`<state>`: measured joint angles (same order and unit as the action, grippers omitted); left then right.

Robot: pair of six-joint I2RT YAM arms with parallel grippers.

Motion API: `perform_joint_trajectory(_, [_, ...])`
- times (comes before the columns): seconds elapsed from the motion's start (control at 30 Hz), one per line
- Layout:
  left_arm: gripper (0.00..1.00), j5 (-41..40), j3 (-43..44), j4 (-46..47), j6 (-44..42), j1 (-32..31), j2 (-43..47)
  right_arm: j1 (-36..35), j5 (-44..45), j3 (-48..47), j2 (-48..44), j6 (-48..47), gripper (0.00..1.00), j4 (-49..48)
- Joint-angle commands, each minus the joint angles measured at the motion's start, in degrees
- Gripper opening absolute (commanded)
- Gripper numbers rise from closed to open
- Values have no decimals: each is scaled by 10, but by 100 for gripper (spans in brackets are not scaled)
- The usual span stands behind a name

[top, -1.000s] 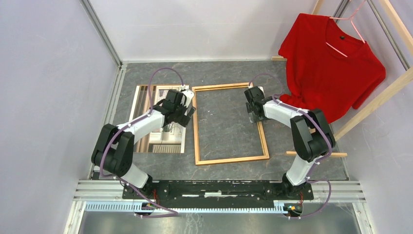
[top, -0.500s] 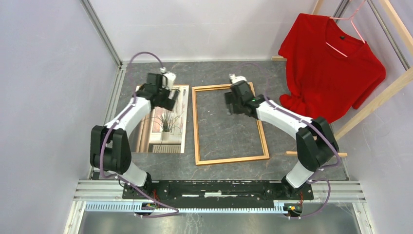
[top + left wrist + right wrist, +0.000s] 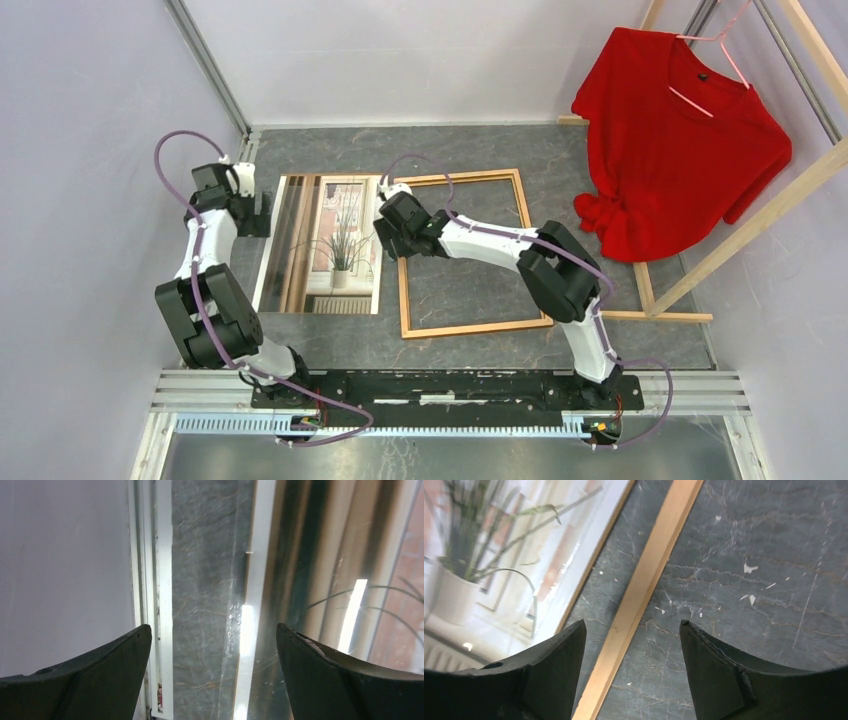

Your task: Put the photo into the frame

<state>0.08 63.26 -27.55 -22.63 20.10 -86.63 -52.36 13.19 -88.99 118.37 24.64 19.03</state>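
Note:
The photo (image 3: 322,245), a window scene with a spiky potted plant, lies face up on the dark table, left of the frame (image 3: 476,327). The frame is orange-brown wood, lies flat and has nothing in it. My left gripper (image 3: 256,212) is open and empty over the photo's left edge; in the left wrist view the gripper (image 3: 214,650) spans that edge of the photo (image 3: 325,555). My right gripper (image 3: 392,238) is open and empty over the frame's left rail. In the right wrist view the gripper (image 3: 633,645) straddles the rail (image 3: 649,575), with the photo (image 3: 524,545) beside it.
A red shirt (image 3: 680,130) hangs on a pale wooden rack (image 3: 760,215) at the back right. The white side wall and its metal rail (image 3: 238,190) run close along the photo's left side.
My left gripper has swung from over the photo to its left edge. My right gripper has crossed from the frame's right rail to its left rail. Photo and frame have not moved.

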Motion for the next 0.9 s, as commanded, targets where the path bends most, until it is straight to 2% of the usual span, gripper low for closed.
perform_joint_trajectory(0.0, [100, 23, -21, -7, -42, 29, 23, 0, 42, -23, 25, 25, 74, 10])
perform_joint_trajectory(0.2, [100, 3, -43, 4, -42, 40, 24, 6, 65, -17, 49, 44, 68, 5])
perform_joint_trajectory(0.37, [100, -23, -50, 22, -55, 46, 17, 30, 72, 46, 25, 81, 53, -23])
perform_joint_trajectory(0.47, [100, -24, -61, 37, -59, 47, 14, 37, 62, 78, 5, 88, 53, -52])
perform_joint_trajectory(0.57, [100, -19, -67, 56, -51, 46, 6, 37, 46, 65, 2, 85, 60, -50])
perform_joint_trajectory(0.77, [100, -38, -58, 99, -26, 46, -28, 36, 58, 55, -63, 87, 88, -47])
perform_joint_trajectory(0.87, [100, -68, -43, 127, -12, 46, -42, 30, 24, 80, -103, 96, 93, -94])
